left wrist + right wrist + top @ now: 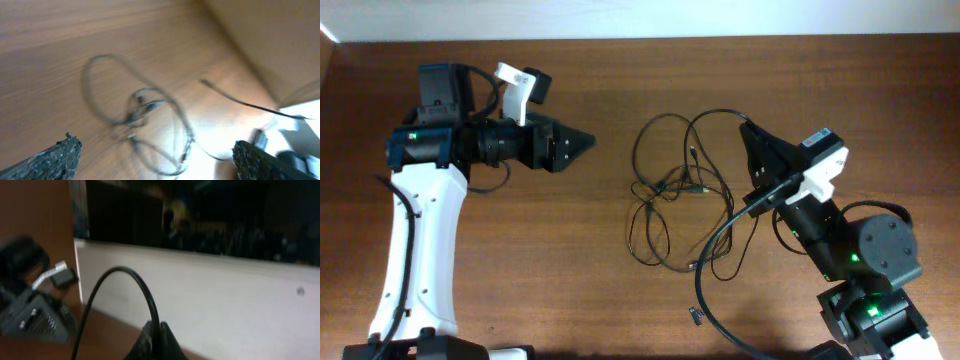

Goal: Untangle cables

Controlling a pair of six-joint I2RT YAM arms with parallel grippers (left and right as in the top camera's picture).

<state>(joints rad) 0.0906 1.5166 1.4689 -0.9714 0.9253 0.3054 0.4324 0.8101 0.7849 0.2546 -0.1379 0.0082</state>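
Observation:
The cables (665, 187) lie in one loose tangle of thin black loops at the table's middle, small plugs showing inside it. One loop (715, 113) rises from the tangle to my right gripper (747, 127), which is shut on it. In the right wrist view this cable (121, 269) arcs up and down into the closed right gripper (157, 327). My left gripper (586, 141) hangs left of the tangle, apart from it. The blurred left wrist view shows the left gripper (156, 150) wide open, with the cables (137, 107) lying beyond it.
A tiny dark loose piece (698, 317) lies on the wood below the tangle. The right arm's thicker black cord (712, 250) curves along the tangle's lower right. The left arm (30, 310) shows in the right wrist view. A white wall (640, 18) borders the table's far edge.

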